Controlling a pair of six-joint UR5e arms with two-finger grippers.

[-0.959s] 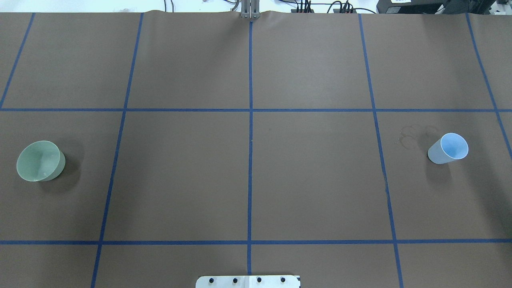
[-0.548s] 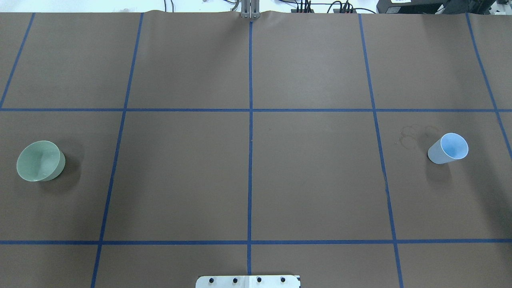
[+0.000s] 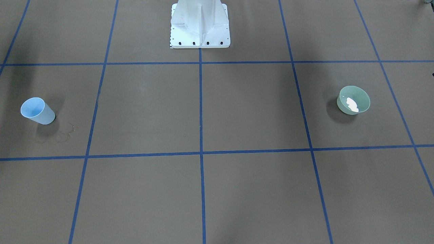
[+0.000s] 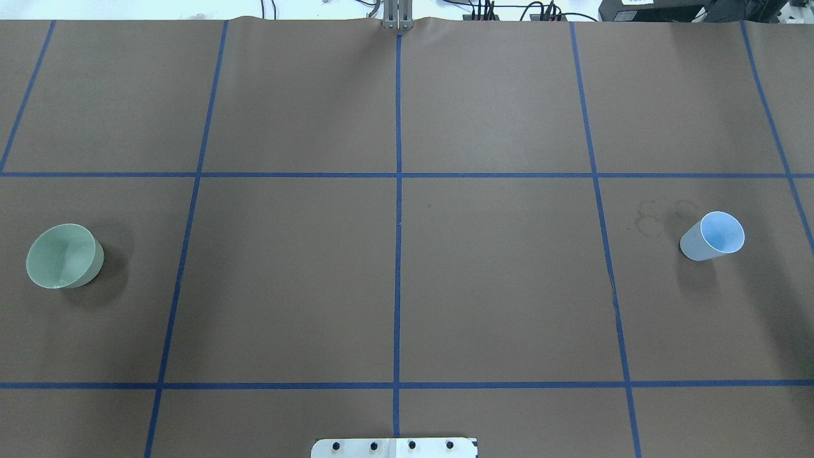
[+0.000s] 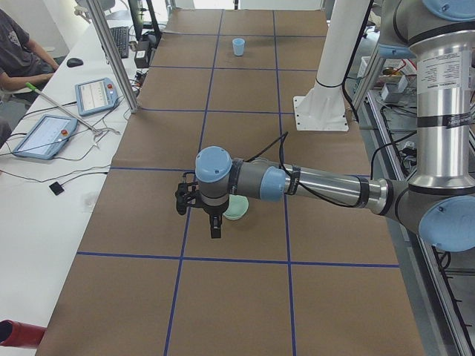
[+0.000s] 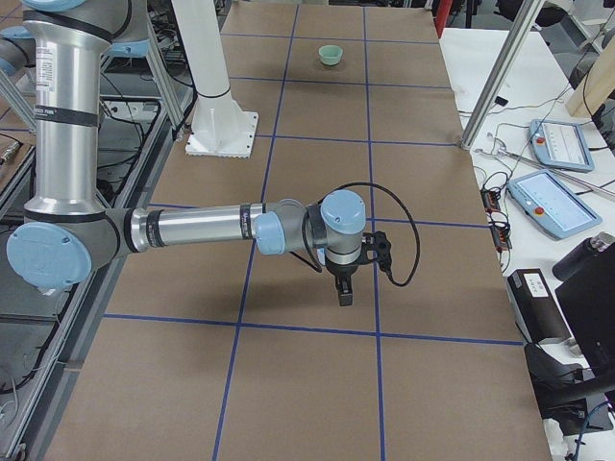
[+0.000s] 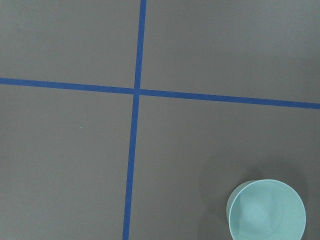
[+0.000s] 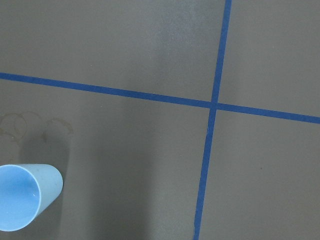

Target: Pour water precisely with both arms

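A green bowl (image 4: 63, 256) sat on the brown worktop (image 4: 394, 286), far over on the robot's left side. The water (image 3: 352, 104) lay in the bottom of the bowl and showed as a white shine. A blue cup (image 4: 712, 235) stood upright far over on the right side, with faint ring marks (image 4: 655, 213) just beside it. The left arm (image 5: 319, 185) reached out over the worktop, and its claw (image 5: 215, 228) pointed down, up in the air near the bowl. The right arm (image 6: 192, 229) reached out too, with its claw (image 6: 344, 293) pointing down. I could not tell if either claw was wide or narrow.
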